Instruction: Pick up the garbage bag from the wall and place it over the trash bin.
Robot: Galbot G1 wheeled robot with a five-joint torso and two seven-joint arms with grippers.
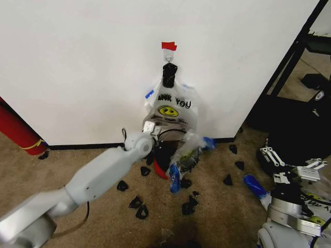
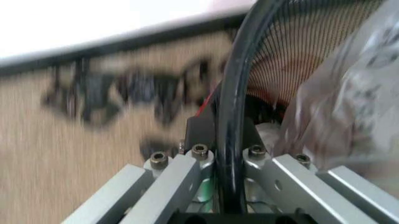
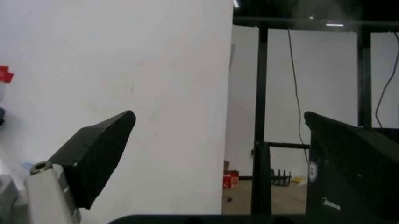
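Head view looks down on a brown carpet floor (image 1: 77,155) strewn with small black scraps (image 1: 138,202), running to the large plain white wall (image 1: 77,62) with its thin black baseboard (image 1: 83,146). A red tape piece (image 1: 168,46) on the wall carries a hook, from which a clipped bunch of printed smiley bags (image 1: 170,106) hangs. Below it stands the small black wire-mesh trash bin (image 1: 164,155) with a red base, and the thin see-through whitish garbage bag (image 1: 189,152) lies crumpled over its right side. The left gripper (image 2: 224,158) is pinched on the bin's black rim, reaching in from the near left. The right gripper (image 3: 218,154), parked at the near right, has its black fingers (image 3: 103,149) spread wide. A long red roll (image 1: 18,129) leans at the far left; a black metal rack (image 1: 295,57) stands at the right.
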